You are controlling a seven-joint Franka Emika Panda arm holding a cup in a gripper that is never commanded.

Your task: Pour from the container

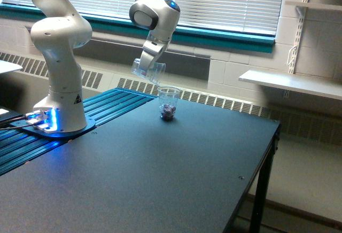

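My gripper [147,65] is shut on the container [149,71], a small clear plastic cup held tilted with its mouth pointing down toward the exterior view's right. The cup looks empty. Just below its lip, a tapered clear tumbler [168,103] stands upright on the dark table [176,174]. A small heap of dark pieces lies in the tumbler's bottom.
The arm's white base [59,110] stands on a blue ribbed mat at the exterior view's left. The table's edge [256,179] drops off on the right. A white shelf [291,83] juts from the wall beyond it.
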